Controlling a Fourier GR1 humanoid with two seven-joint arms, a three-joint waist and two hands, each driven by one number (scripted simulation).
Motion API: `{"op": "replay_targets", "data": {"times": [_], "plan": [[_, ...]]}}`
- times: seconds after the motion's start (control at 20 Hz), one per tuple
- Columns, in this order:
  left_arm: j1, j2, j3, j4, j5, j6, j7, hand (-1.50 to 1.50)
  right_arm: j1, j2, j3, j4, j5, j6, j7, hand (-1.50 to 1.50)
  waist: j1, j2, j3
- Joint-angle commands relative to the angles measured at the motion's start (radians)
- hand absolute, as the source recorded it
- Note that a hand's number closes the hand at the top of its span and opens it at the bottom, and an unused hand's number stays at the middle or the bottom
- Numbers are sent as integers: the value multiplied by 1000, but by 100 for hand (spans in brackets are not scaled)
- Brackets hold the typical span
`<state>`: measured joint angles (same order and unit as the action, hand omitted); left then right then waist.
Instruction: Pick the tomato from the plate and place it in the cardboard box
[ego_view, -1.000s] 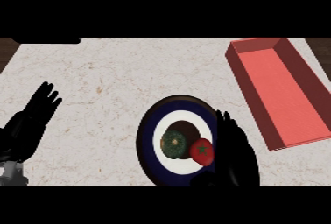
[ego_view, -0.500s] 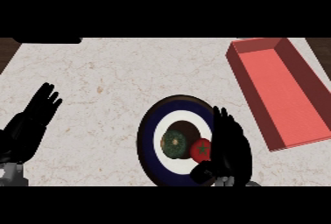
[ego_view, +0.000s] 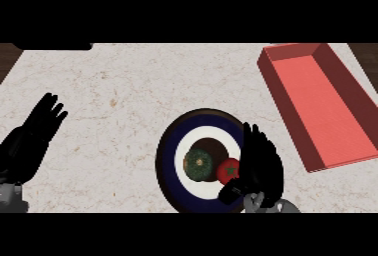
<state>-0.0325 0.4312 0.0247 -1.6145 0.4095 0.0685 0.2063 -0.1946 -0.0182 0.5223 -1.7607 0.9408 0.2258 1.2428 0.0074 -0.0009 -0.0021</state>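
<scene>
Left hand (ego_view: 33, 145) sits at the far left edge over the counter (ego_view: 133, 90), fingers straight and up, holding nothing (resting, well apart from the action).

The plate (ego_view: 168, 150) lies low in the middle, dark rim with a white ring. A round green item (ego_view: 198, 165) sits on its centre, and the tomato (ego_view: 227, 171) is just to the right of it, touching or nearly touching it, not lifted yet.

Right hand (ego_view: 260, 160) lies along the tomato's right side, over the plate's right rim. Its fingers are stretched out rather than curled and its thumb swings in below the tomato, so it has no grasp yet. My read is that it comes from the right so the green item is not knocked, and so the carry is short.

The cardboard box (ego_view: 325, 110) is at the upper right — reddish and long, with nothing visible inside, well apart from the plate.
</scene>
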Motion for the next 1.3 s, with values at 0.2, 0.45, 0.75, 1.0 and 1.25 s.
{"op": "replay_targets", "data": {"times": [0.2,0.45,0.75,1.0,1.25], "plan": [[34,-34,-10,4,-22,4,-24,0,-40,17,5,80,-24,41,244,-150,4,1,0],[-10,-35,0,41,-28,-8,-30,0,-21,17,44,100,-32,12,244,-150,-2,2,0],[29,-37,-10,-12,-45,-8,-16,0,-27,17,16,138,-65,-2,244,-150,2,0,1],[-25,-25,29,25,-26,-13,10,0,-29,17,16,190,-47,-32,206,-150,-5,1,2],[37,-69,-4,-11,-64,-9,-35,0,-60,17,-5,171,-64,9,223,-150,-2,-1,1]]}}
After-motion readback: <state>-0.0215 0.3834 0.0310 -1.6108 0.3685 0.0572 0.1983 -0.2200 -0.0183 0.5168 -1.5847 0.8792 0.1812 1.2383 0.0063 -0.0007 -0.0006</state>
